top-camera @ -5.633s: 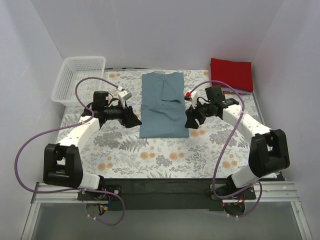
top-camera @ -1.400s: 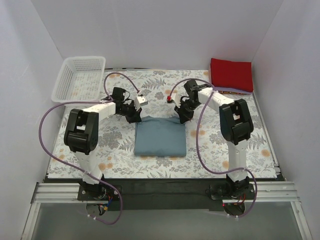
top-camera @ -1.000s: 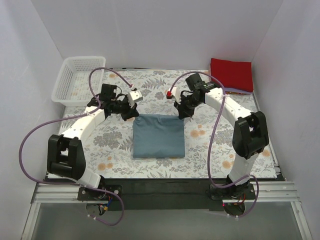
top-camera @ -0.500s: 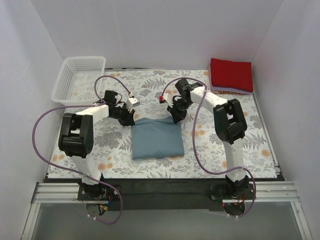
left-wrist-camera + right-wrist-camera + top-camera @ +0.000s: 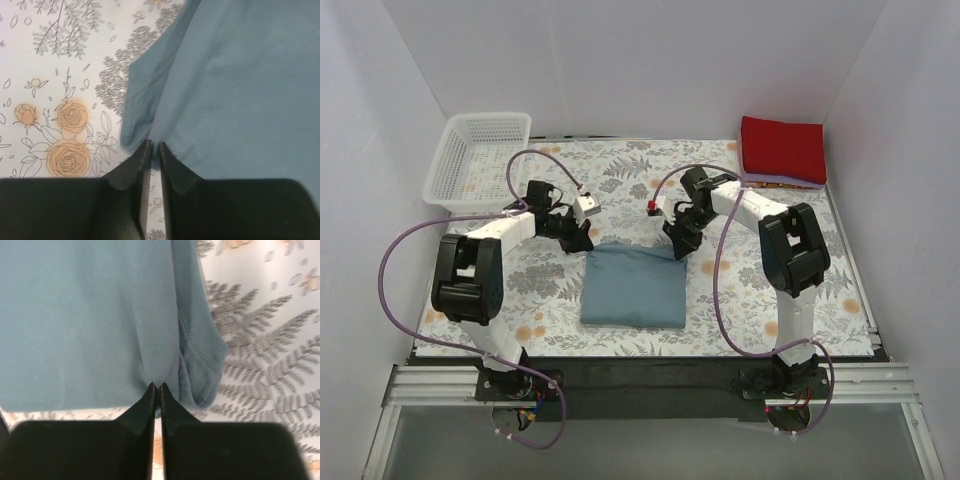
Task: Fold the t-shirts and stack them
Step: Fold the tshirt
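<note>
The slate-blue t-shirt (image 5: 632, 288) lies folded into a rough square on the middle of the floral tablecloth. My left gripper (image 5: 582, 243) is at its far left corner and my right gripper (image 5: 678, 246) at its far right corner. In the left wrist view the gripper (image 5: 154, 146) is slightly open at the shirt's (image 5: 240, 100) edge beside a hemmed fold. In the right wrist view the gripper (image 5: 157, 386) pinches a pleat of the shirt (image 5: 90, 315). The red folded t-shirt (image 5: 782, 148) sits at the back right on a thin lavender-pink one (image 5: 782, 182).
A white mesh basket (image 5: 480, 155) stands at the back left corner. The floral tablecloth (image 5: 520, 300) covers the table. Purple cables loop from both arms over the cloth. White walls close in on three sides.
The long blue shirt has been folded in half into a square and drawn nearer the front. Both grippers stay at its far corners and have shifted slightly with it.
</note>
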Available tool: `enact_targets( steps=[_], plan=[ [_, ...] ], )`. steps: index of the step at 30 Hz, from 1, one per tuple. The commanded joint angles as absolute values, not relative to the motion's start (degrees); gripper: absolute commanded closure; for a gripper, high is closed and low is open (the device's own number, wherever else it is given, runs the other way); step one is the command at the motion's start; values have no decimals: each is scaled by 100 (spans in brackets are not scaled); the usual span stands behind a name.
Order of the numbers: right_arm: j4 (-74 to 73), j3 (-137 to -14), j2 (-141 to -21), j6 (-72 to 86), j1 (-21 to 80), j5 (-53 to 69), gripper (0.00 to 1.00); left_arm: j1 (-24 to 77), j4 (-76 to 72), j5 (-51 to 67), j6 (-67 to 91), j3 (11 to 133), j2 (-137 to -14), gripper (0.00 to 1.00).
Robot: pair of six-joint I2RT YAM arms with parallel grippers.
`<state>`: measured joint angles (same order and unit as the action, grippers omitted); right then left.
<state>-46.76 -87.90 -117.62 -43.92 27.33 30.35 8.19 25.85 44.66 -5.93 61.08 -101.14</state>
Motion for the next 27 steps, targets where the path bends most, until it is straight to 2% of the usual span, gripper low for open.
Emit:
enact_targets(
  steps=[1,2,3,6,8,11,12,15,18,24,27],
  plan=[
    [-5123,-8482,-11084,-4421,2725,3427,87,809,2961,5027,-1239,5942,-9361,86],
    [-5185,-8447,-11031,-4395,2716,3463,71,809,2953,5088,-1274,5941,-9299,79],
    [-5194,-8472,-10978,-4334,2698,3454,51,809,2936,5211,-1248,5959,-9212,65],
    [-5212,-8970,-11135,-4000,2453,3734,44,817,2795,5492,-1195,6108,-9123,58],
    [-5238,-9367,-11346,-3561,2172,4277,44,948,2602,5669,-1152,6240,-9158,56],
    [-5229,-10027,-11873,-3017,2030,4823,55,1299,2295,5652,-1230,6371,-9386,56],
    [-5195,-10159,-12135,-2893,2030,4921,64,1405,2224,5608,-1309,6407,-9465,56],
    [-5159,-10686,-12681,-2488,2039,5317,79,1775,1873,5484,-1389,6574,-9886,56],
    [-5098,-11030,-13094,-2242,2074,5563,86,2030,1705,5423,-1424,6845,-10335,55],
    [-4887,-10865,-13351,-2171,2171,5642,86,2320,1740,5397,-1599,7040,-10915,54],
    [-4720,-10592,-13263,-2171,2180,5581,87,2364,1872,5370,-1661,7049,-11135,60]
  ],
)
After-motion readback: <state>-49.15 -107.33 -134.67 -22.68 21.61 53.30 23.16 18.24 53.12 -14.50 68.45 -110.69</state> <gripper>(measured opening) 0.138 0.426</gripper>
